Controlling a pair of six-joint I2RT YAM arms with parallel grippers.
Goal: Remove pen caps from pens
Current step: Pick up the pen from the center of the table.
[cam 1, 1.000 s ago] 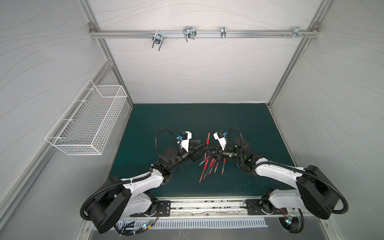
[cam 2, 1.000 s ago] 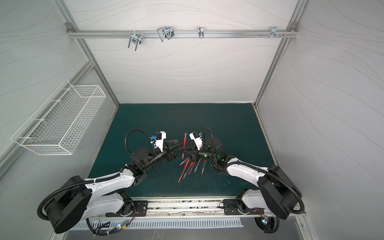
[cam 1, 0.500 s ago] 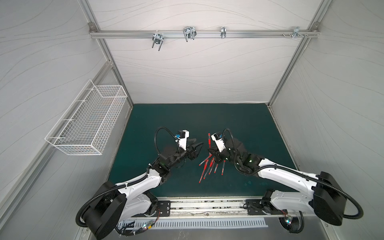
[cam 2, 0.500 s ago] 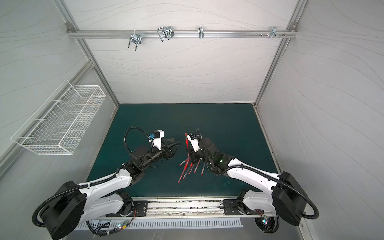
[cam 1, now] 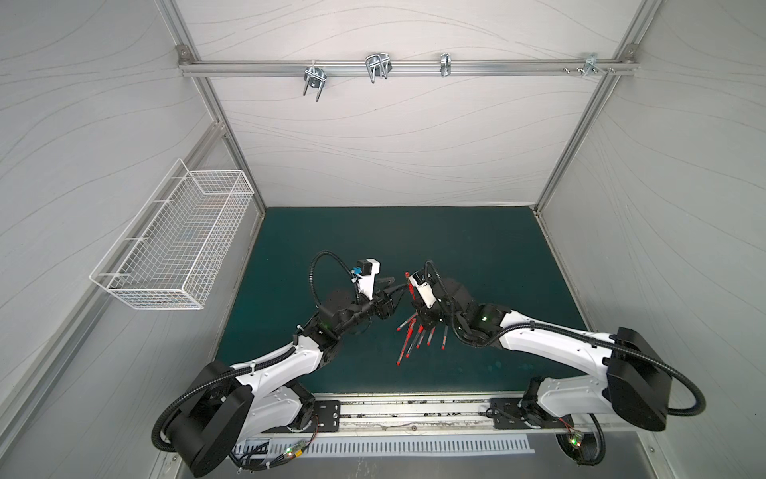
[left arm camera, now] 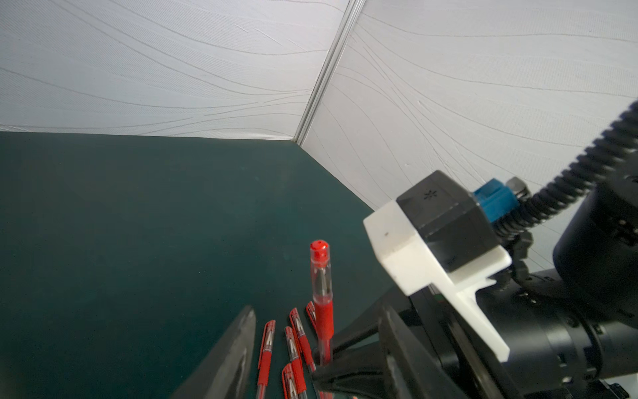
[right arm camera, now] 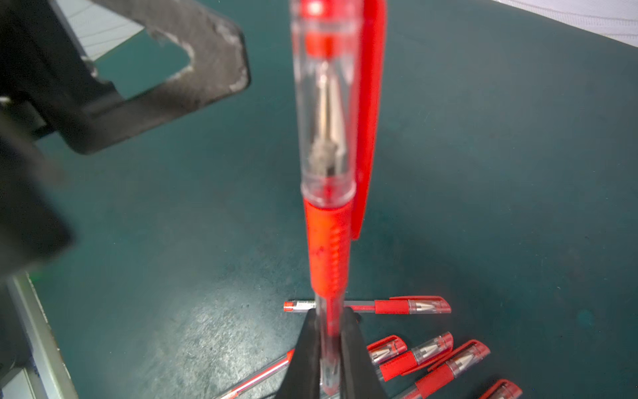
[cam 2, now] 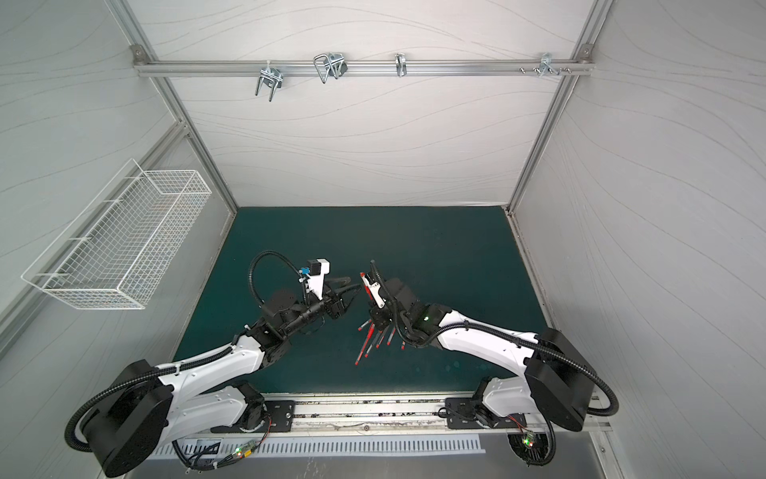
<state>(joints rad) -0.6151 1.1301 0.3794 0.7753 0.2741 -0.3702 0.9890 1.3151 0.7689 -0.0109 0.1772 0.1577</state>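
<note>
Right wrist view: right hand (right arm camera: pixel 330 316) pinching 1 pen (right arm camera: pixel 328 248) by its clear barrel, cap (right arm camera: pixel 324 103) on.
Its 2 fingers are pressed onto the barrel next to the red grip, and the pen stands up over the middle of the worktop (cam 1: pixel 476 249). The left hand (cam 1: pixel 397 284) is spread and holds nothing, 1 finger (right arm camera: pixel 207 69) just beside the cap but apart from it. The other pens (cam 1: pixel 414 338) lie fanned on the worktop between its middle and its front edge; those seen close up are capped.
</note>
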